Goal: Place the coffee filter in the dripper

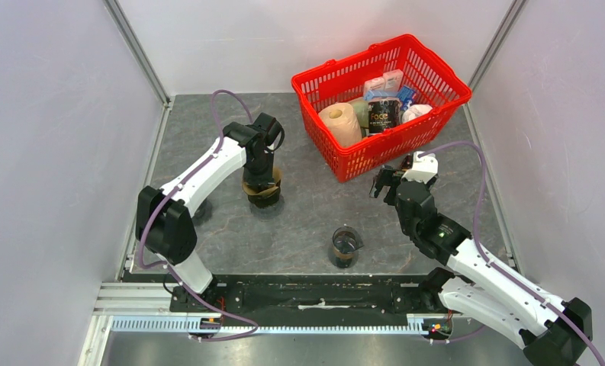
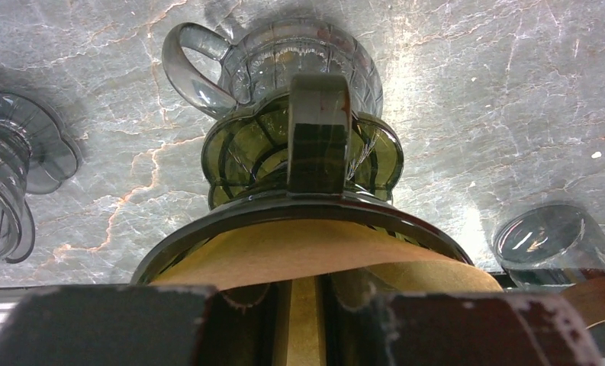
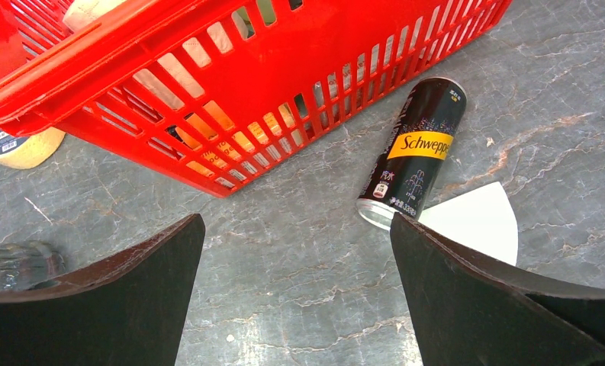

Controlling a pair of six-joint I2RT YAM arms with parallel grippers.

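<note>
The dark green glass dripper [image 1: 262,192] stands on a clear glass jug left of centre. In the left wrist view the dripper [image 2: 303,156] fills the middle, with the brown paper coffee filter [image 2: 284,252] lying inside its rim. My left gripper [image 1: 259,177] points straight down into it. Its fingers [image 2: 305,313] are close together around a strip of the filter, and the near wall of the filter hides their tips. My right gripper [image 1: 390,183] is open and empty [image 3: 295,305] above bare table in front of the basket.
A red basket [image 1: 345,164] with rolls and packets stands at the back right. A black Schweppes can [image 3: 413,149] lies beside a white paper filter [image 3: 478,221]. A glass cup [image 1: 345,248] stands at front centre. A tape roll [image 3: 13,149] lies by the basket.
</note>
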